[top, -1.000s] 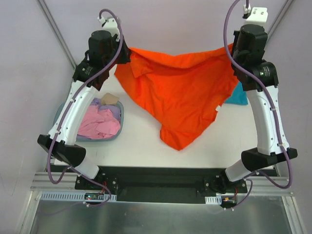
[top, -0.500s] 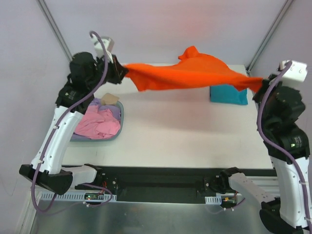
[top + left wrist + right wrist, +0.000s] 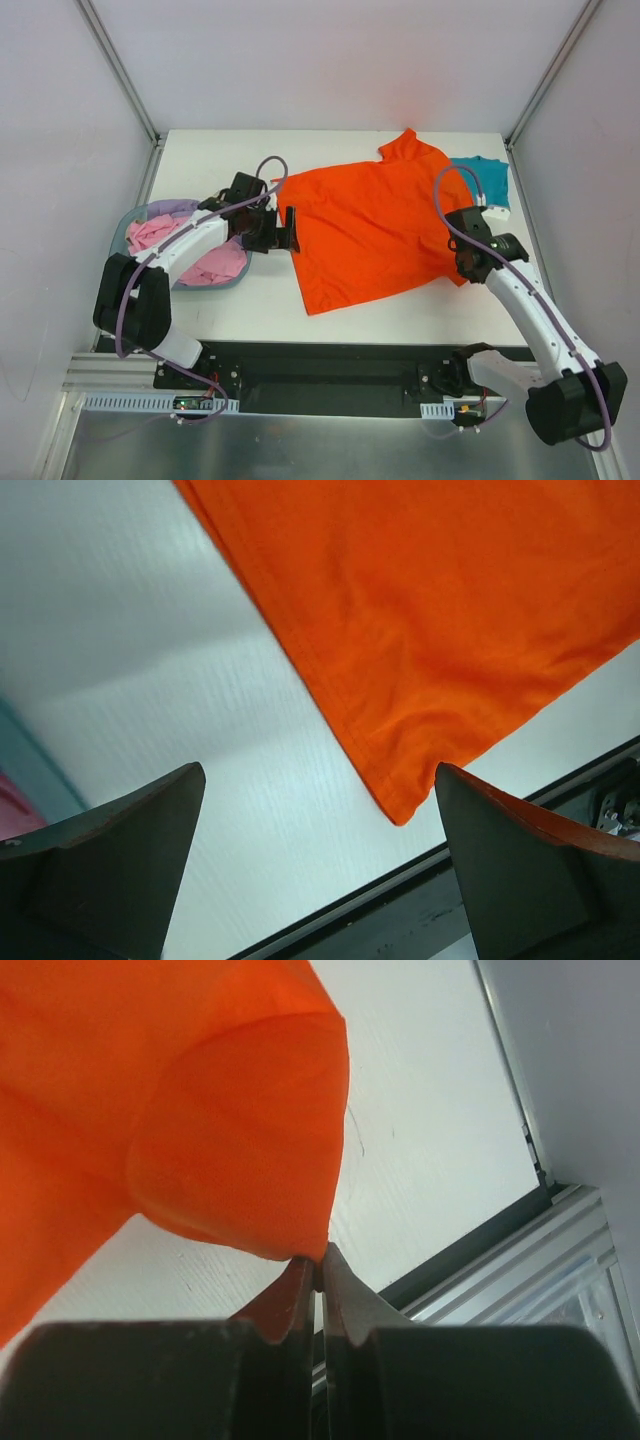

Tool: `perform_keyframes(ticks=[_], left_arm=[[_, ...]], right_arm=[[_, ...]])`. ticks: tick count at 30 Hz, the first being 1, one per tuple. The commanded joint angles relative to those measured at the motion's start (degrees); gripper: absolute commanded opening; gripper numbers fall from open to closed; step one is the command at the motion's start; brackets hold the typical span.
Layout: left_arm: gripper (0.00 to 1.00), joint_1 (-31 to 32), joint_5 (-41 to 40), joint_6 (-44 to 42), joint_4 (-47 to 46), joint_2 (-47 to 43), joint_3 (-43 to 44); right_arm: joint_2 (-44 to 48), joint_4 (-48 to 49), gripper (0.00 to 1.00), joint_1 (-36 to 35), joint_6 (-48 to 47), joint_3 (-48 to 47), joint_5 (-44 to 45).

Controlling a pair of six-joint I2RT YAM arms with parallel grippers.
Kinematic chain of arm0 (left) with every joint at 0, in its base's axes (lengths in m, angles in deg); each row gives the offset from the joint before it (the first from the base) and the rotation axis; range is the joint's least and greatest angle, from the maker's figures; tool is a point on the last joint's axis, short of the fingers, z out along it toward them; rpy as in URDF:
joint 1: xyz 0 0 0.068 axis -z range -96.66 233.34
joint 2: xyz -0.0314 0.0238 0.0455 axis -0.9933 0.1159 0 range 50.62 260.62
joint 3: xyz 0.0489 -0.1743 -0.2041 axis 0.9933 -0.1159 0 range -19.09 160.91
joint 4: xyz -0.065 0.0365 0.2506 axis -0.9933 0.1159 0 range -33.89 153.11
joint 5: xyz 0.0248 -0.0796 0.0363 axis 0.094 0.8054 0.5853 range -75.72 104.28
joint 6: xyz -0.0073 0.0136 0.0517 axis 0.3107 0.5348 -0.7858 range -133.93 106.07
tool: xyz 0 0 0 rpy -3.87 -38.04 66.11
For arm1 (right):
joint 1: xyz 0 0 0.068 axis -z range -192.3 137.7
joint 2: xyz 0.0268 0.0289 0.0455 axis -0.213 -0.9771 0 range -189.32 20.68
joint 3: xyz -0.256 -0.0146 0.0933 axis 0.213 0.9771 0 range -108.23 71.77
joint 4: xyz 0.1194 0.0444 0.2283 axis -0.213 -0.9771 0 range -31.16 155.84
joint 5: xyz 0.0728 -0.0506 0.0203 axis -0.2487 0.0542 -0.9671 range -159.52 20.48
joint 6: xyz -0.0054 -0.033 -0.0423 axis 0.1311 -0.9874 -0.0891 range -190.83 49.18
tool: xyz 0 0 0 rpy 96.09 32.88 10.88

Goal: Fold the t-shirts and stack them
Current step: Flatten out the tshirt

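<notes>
Nearest, the right gripper (image 3: 318,1262), its arm reaching low, is pinching the orange t-shirt (image 3: 370,225) lying spread on the table (image 3: 255,292). The left gripper (image 3: 288,228), fingers gaping wide, is hovering beside the hem, with the teal t-shirt (image 3: 487,180) beyond.

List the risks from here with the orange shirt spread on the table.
1. The right gripper is shut on a corner of the orange shirt; pulling away before opening would likely drag the spread cloth into wrinkles.
2. The shirt's far sleeve reaches the teal shirt, perhaps overlapping it; folding could tug that one along.
3. The left gripper is open above the shirt's near hem corner; a shallow grasp there might miss the cloth.
</notes>
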Motion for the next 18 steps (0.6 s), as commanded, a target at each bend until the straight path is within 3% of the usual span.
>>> perform_keyframes(ticks=[1,7,14,18], left_arm=[[0.99,6.7,-0.1,3.9,-2.9,-3.8,-3.2],[0.99,18.1,-7.2,12.7,-3.0,-10.7,-11.8],[0.96,26.7,-16.1,28.5,-3.1,-19.0,-21.6],[0.78,28.9,-18.6,32.7,-4.8,-16.6,-21.9]], right_arm=[[-4.8,-0.9,0.05,0.2,4.3,2.5,-1.5],[-8.8,1.0,0.04,0.1,4.3,4.9,-3.6],[-4.5,3.5,0.04,0.1,1.9,7.0,-9.1],[-1.2,5.7,0.04,0.1,1.0,8.6,-13.6]])
